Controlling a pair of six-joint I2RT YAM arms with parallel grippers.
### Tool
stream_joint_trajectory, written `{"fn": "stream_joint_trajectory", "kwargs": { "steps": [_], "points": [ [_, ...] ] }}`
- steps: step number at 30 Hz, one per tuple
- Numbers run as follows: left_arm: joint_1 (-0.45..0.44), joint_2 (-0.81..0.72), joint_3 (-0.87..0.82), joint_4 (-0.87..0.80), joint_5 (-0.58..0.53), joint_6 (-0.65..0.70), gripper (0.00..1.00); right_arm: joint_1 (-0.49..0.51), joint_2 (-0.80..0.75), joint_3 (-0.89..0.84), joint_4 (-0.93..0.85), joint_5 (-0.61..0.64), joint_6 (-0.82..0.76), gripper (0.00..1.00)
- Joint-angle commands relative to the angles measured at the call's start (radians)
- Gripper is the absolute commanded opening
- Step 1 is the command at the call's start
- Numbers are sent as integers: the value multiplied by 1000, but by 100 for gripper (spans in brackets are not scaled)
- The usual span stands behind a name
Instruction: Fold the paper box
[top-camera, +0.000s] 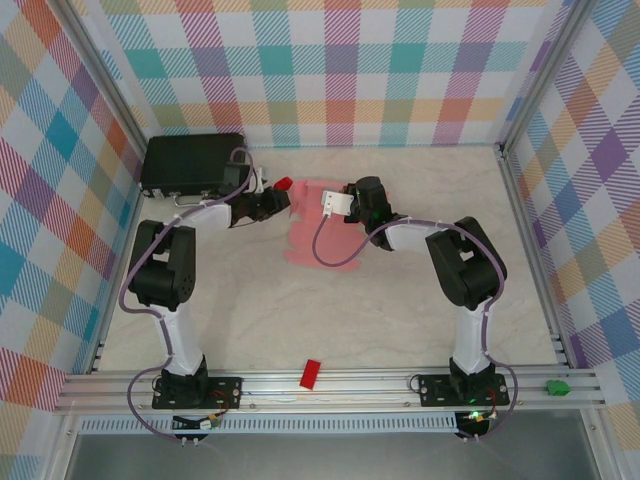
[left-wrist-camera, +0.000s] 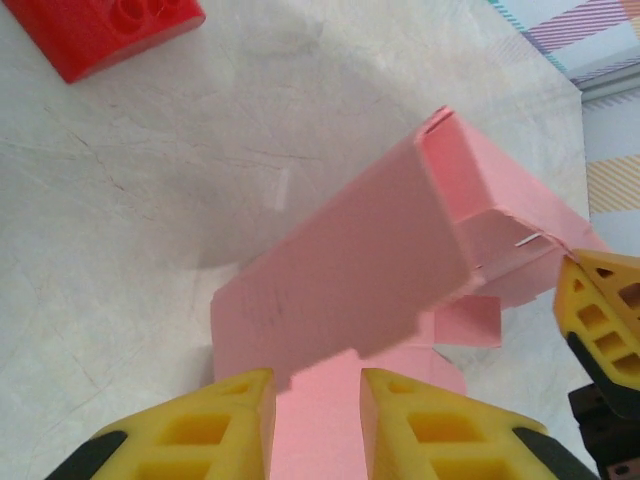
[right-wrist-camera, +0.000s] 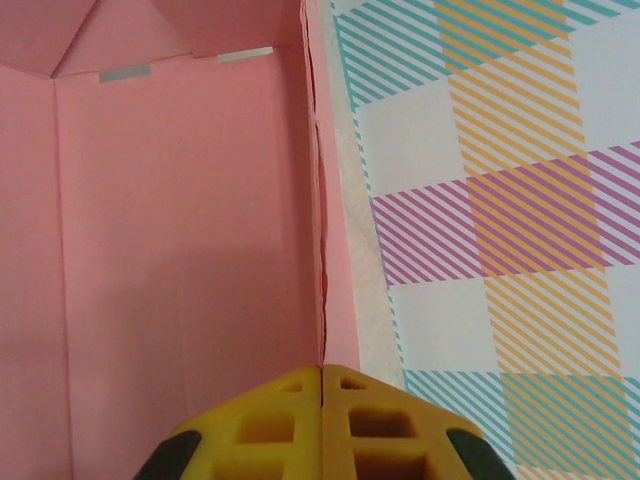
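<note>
The paper box (top-camera: 322, 240) is light-pink card, partly folded, lying mid-table between both arms. In the left wrist view a long panel of the paper box (left-wrist-camera: 360, 250) stands raised and tilted, with small flaps at its right end. My left gripper (left-wrist-camera: 315, 385) is at its near edge, with its yellow fingers a little apart and a pink flap showing in the gap. My right gripper (right-wrist-camera: 322, 372) is shut, and the thin edge of an upright wall of the paper box (right-wrist-camera: 180, 250) runs into the seam between its fingers. From above, my left gripper (top-camera: 275, 203) and my right gripper (top-camera: 345, 200) flank the box's far end.
A black case (top-camera: 195, 163) sits at the back left. One small red block (top-camera: 283, 184) lies just beyond my left gripper, also the red block (left-wrist-camera: 120, 30) in the left wrist view. Another red block (top-camera: 310, 373) lies by the front rail. Plaid walls enclose the table.
</note>
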Motion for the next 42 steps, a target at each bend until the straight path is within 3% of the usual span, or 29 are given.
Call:
{"fn": "stream_joint_trajectory", "kwargs": {
  "steps": [1, 8, 15, 18, 20, 28, 33, 42],
  "points": [
    [5, -41, -27, -11, -30, 30, 29, -2, 11, 12, -25, -41, -8, 4],
    [19, -32, -57, 48, -85, -15, 24, -2, 10, 0, -21, -45, 0, 5],
    [28, -117, -152, 224, -131, -27, 20, 0, 12, -5, -23, -44, 6, 5],
    [31, -131, -172, 262, -202, -44, 19, 2, 15, -5, -20, -45, 7, 5],
    [36, -107, -143, 232, -253, -74, 18, 4, 14, -5, -19, -48, 7, 5],
    [38, 90, 82, 117, -263, -115, 16, 12, 12, -13, -13, -51, 5, 4],
    [30, 194, 219, -8, -181, -79, 17, 14, 18, -3, -16, -45, 7, 4],
    [8, 210, 207, -26, 13, -40, 18, 16, 24, 8, -19, -39, 4, 5]
  ]
}}
